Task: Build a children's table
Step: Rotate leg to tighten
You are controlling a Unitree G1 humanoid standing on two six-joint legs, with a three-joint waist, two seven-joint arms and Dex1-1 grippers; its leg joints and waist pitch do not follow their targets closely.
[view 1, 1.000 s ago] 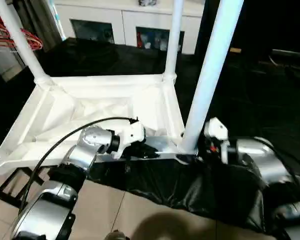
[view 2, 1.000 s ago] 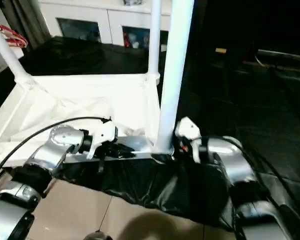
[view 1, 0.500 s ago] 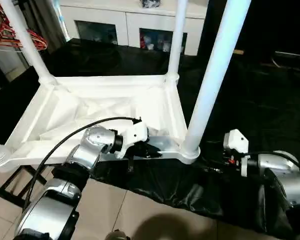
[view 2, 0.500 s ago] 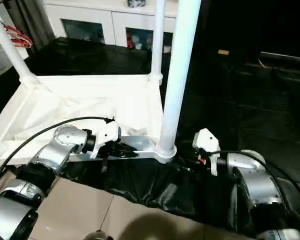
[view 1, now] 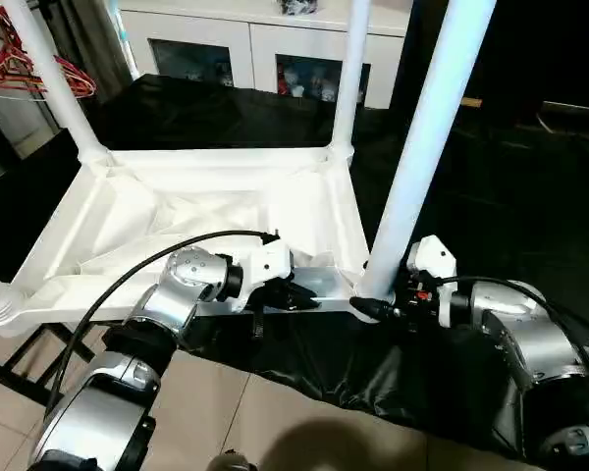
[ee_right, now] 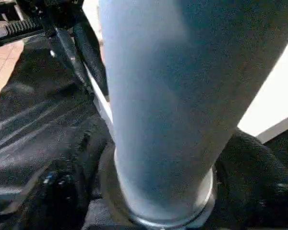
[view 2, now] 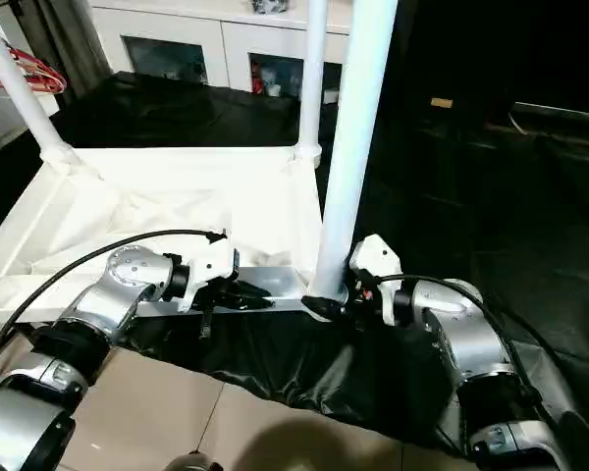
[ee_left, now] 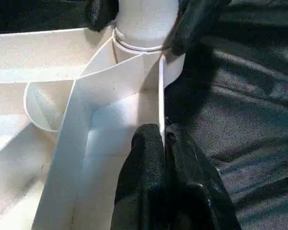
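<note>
The children's table top (view 1: 177,211) lies upside down, white, with its ribbed underside facing up. White legs stand in its corner sockets: the near right leg (view 1: 422,147), a far right leg (view 1: 346,78) and a far left leg (view 1: 49,88). My left gripper (view 1: 299,297) is shut on the thin near rim (ee_left: 161,96) of the top, just left of the near right socket. My right gripper (view 1: 378,306) is closing around the base of the near right leg (ee_right: 163,105), one black finger (ee_left: 194,21) on each side just above the socket ring.
Black cloth (view 1: 373,373) covers the stand under the table top and hangs over its front edge. Tiled floor (view 1: 226,412) lies in front. A white cabinet with glass doors (view 1: 265,49) stands behind. Red hangers (view 1: 39,78) hang at the far left.
My right gripper drew back to the right of the near right leg, then came back to its base and closed a little. The left gripper kept its hold on the rim.
</note>
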